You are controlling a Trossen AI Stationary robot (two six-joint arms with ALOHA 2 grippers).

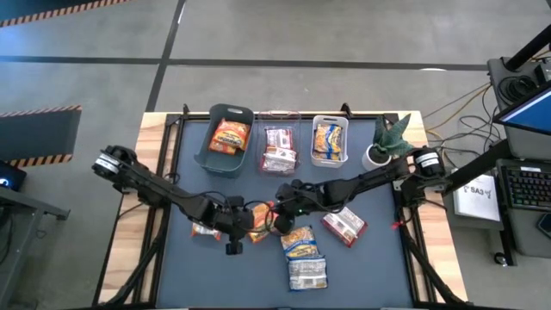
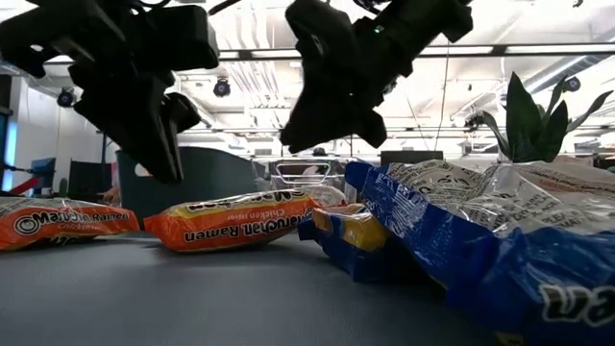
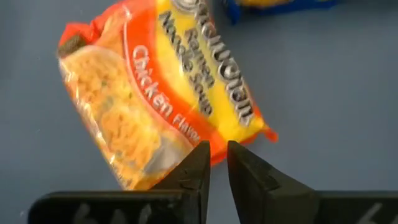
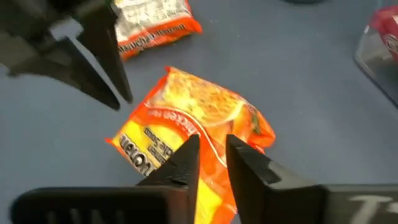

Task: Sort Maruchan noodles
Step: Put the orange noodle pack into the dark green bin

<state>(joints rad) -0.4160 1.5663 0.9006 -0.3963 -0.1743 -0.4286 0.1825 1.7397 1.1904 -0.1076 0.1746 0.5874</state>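
Note:
An orange chicken-flavour Maruchan packet (image 1: 261,222) (image 2: 235,226) (image 3: 161,87) (image 4: 193,124) lies flat on the dark mat between my two grippers. My left gripper (image 1: 234,227) (image 2: 163,154) (image 3: 217,155) hangs just above the mat to the packet's left, fingers shut and touching nothing. My right gripper (image 1: 286,210) (image 2: 307,130) (image 4: 211,149) hovers above the packet's right end, slightly open and empty. A second orange packet (image 1: 205,230) (image 2: 58,223) (image 4: 155,28) lies further left. A yellow-and-blue packet (image 1: 300,243) (image 2: 461,240) lies nearer the front edge.
A red-and-white packet (image 1: 344,226) and one more packet (image 1: 307,274) lie on the mat's right and near side. Along the far edge stand a teal bin (image 1: 207,155), a clear bin (image 1: 279,116) and a white bin (image 1: 330,120), each holding packets. A potted plant (image 1: 387,142) stands beside them.

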